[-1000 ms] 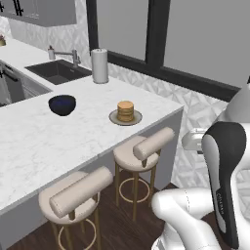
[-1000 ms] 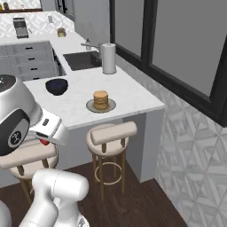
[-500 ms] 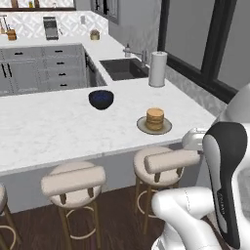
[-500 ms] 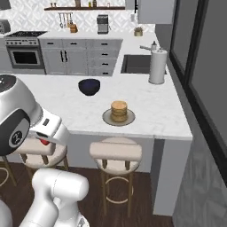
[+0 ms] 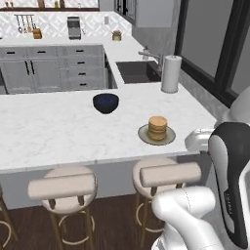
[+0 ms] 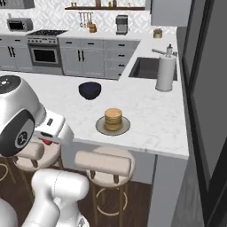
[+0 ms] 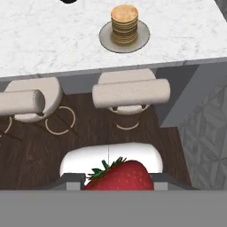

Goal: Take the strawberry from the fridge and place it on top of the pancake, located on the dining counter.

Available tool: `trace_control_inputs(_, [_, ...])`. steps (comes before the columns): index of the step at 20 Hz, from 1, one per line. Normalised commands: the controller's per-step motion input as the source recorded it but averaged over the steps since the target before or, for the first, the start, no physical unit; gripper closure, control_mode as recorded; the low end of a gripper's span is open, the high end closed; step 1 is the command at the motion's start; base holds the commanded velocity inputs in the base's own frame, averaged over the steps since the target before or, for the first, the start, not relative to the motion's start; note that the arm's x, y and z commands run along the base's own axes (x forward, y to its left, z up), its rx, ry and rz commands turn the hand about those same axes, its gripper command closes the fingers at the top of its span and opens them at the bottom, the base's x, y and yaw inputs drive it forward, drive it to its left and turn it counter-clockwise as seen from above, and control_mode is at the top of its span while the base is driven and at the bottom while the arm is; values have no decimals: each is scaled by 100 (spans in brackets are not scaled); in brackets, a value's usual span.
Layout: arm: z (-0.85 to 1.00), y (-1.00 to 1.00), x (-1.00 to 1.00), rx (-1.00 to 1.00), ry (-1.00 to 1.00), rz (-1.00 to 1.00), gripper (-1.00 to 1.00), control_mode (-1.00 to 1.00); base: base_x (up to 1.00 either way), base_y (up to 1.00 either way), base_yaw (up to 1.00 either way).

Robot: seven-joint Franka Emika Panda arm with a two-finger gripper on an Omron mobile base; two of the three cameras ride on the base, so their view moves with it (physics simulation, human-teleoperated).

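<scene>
A red strawberry (image 7: 119, 176) with green leaves sits at the bottom of the hand view, and my gripper (image 7: 119, 181) is shut on it. From the right base view the berry is a small red spot (image 6: 46, 142) under my white hand (image 6: 52, 131), low beside the stools. The pancake (image 5: 157, 128) is a tan stack on a grey plate (image 5: 144, 136) near the front edge of the white marble dining counter (image 5: 49, 127). In the hand view the pancake (image 7: 124, 23) lies well ahead of the berry. The fridge is out of view.
A dark blue bowl (image 5: 106, 102) stands behind and left of the plate. A paper towel roll (image 5: 171, 73) and a sink (image 5: 138, 72) are at the counter's far right. Two beige stools (image 5: 168, 175) (image 5: 62, 188) stand under the front edge, between me and the counter.
The whole picture has shifted: the base has swung around, so the counter and pancake now face me more squarely. The arm keeps its pose with the strawberry held.
</scene>
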Motion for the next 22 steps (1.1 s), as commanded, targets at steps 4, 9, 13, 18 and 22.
trace_control_inputs(4, [0, 0, 0, 0, 0, 0, 100, 100, 66, -7, -32])
trace_control_inputs(9, [0, 0, 0, 0, 0, 0, 100, 100, 36, -8, -19])
trace_control_inputs(13, [0, 0, 0, 0, 0, 0, 100, 100, 2, -4, 0])
trace_control_inputs(18, [0, 0, 0, 0, 0, 0, 100, 100, 3, -7, 0])
trace_control_inputs(22, [0, 0, 0, 0, 0, 0, 100, 100, 27, -36, 2])
